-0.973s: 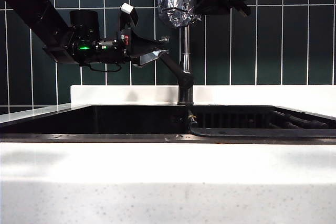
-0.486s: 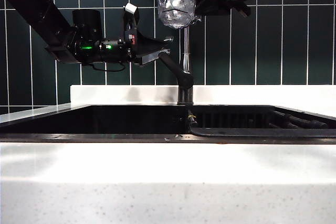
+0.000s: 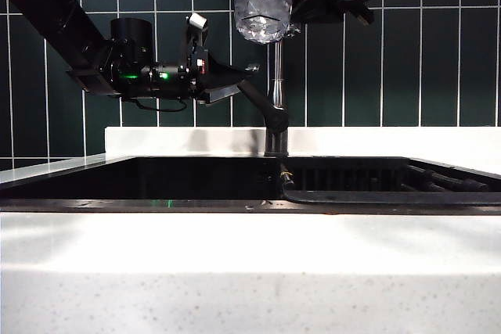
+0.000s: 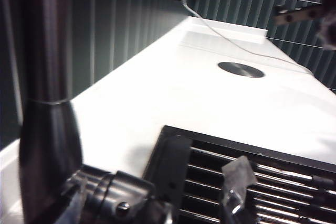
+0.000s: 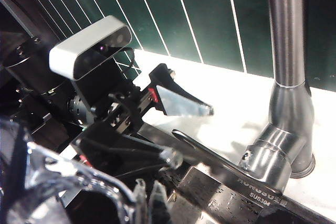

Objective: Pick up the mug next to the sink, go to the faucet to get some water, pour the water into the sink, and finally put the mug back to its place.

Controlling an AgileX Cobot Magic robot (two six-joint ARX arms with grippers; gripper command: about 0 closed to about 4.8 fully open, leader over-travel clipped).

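Two arms up at the faucet (image 3: 275, 107), above the sink (image 3: 196, 181). Left tool (image 3: 235, 81) held level at the left of the pipe, jaws spread wide, one finger above and one below the grey lever (image 3: 252, 98); contact with the lever not resolvable from the exterior view. Same tool in the right wrist view (image 5: 191, 132): upper finger (image 5: 181, 100) clear above the lever (image 5: 210, 156), lower finger close under it, nothing gripped. Left wrist view: lever hub (image 4: 113, 200) and pipe (image 4: 44, 98) very near the lens, blurred; transparent fingertips (image 4: 236, 174) apart over the ribbed black section of the sink (image 4: 262, 182).

Right tool high at the top of the exterior view, mostly hidden by dark housing; clamped on the mug (image 3: 262, 1), jaws nearly together on a thin part of the glass. Mug raised well above the sink, in front of the pipe, base downward and only slightly tilted. Faceted glass rim (image 5: 79, 177) seen close and out of focus in the right wrist view. Water in the mug not discernible; no stream visible at the pipe.

Sink sunk into the white worktop (image 3: 250, 271), ribbed section on the right side of the basin. Dark green tiled wall (image 3: 438, 60) behind. Round metal disc (image 4: 240, 69) lying flat on the worktop past the faucet, thin cable (image 4: 220, 32) running across the worktop beside it.
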